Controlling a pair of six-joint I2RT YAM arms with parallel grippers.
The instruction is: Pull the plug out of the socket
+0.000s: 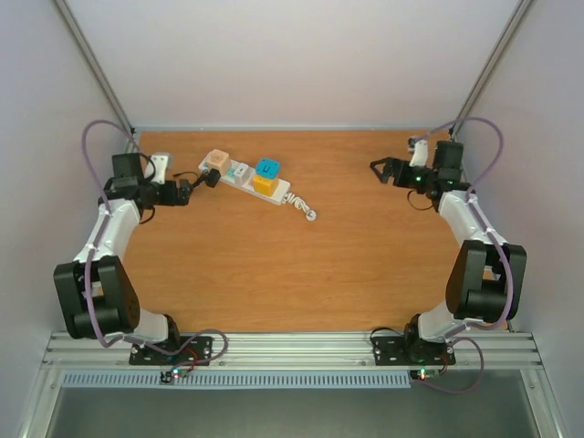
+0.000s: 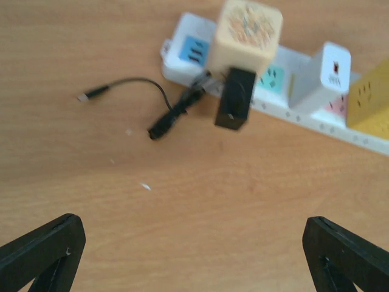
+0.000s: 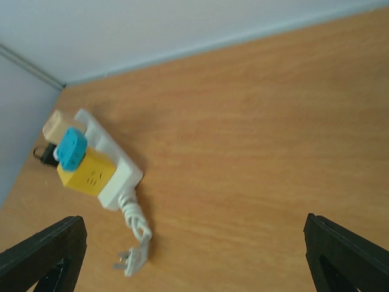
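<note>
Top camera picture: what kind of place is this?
Likely a robot test booth: a wooden table boxed in by white walls, left arm and right arm bolted to a metal rail, one power strip to practise on.

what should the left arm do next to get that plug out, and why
Probably ease the left gripper forward toward the black plug under the peach cube adapter on the socket. Its fingers are open with nothing between them, and the plug sits straight ahead, not yet pulled. The right gripper is open and far across the table, so the left is likely better placed.
</note>
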